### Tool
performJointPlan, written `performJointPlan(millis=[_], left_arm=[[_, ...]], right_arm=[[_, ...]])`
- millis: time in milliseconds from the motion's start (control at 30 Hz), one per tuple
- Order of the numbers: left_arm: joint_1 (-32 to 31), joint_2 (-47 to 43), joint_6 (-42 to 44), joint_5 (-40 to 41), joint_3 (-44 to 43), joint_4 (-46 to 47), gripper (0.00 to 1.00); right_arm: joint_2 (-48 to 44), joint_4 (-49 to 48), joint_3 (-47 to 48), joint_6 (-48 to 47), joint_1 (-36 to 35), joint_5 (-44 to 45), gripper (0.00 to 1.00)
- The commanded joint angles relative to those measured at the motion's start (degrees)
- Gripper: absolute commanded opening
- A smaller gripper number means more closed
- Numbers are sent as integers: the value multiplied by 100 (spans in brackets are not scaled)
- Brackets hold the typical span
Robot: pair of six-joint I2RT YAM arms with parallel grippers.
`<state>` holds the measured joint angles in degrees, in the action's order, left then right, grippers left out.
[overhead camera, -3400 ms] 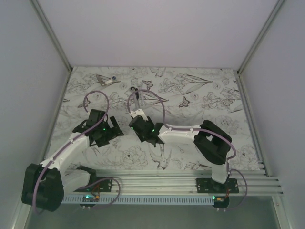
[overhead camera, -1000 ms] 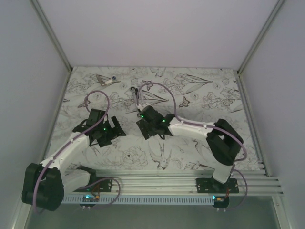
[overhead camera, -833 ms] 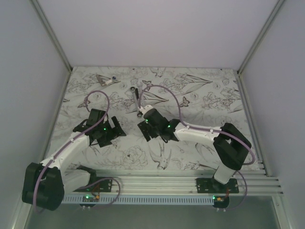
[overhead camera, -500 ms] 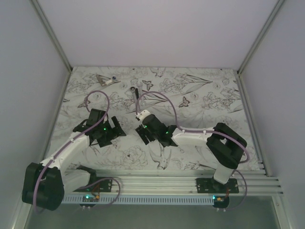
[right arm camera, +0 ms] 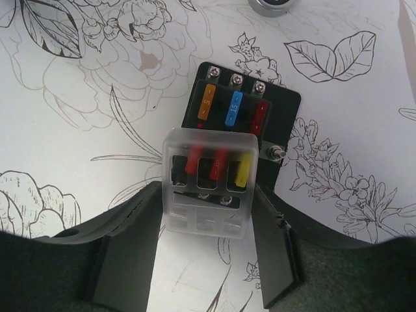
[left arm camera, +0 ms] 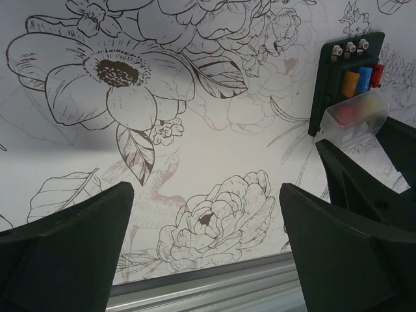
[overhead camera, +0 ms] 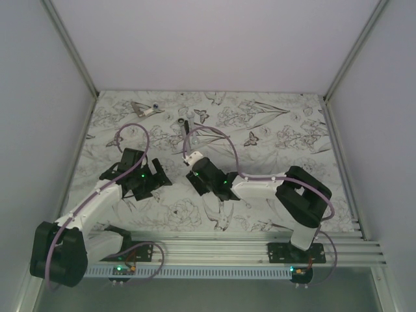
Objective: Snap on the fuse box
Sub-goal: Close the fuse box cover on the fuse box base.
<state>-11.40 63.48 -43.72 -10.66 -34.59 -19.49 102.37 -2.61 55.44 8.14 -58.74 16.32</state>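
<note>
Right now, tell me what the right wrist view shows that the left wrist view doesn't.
Only the right wrist view: the right gripper closed on both sides of the clear cover, and a silver round part at the top edge. Only the left wrist view: the open, empty left gripper and a metal rail. Both: the fuse box, partly under that cover, on the floral table.

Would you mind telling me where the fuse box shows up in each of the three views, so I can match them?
Top external: cannot be made out; it is lost beside the black right gripper, mid-table.
Left wrist: the fuse box sits at the upper right.
Right wrist: it lies at centre, just ahead of the fingers.
Shared landmark: the clear cover over the box's near end, also seen in the left wrist view.
</note>
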Motion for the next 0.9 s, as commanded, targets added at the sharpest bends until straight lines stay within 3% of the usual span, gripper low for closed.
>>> performJointPlan(millis=[0, 267, 567, 867], left_arm=[[20, 15, 31, -30, -66, -94, 100], [15, 83, 46, -37, -105, -85, 100], [15, 3, 49, -39, -53, -99, 100], [18, -55, 52, 2, -22, -96, 100]], right_arm=[[-15, -9, 249, 6, -54, 161, 55], [-20, 1129, 1091, 222, -3, 133, 50], [662, 2551, 2281, 702, 416, -683, 48], [974, 2972, 2677, 926, 595, -1004, 49]])
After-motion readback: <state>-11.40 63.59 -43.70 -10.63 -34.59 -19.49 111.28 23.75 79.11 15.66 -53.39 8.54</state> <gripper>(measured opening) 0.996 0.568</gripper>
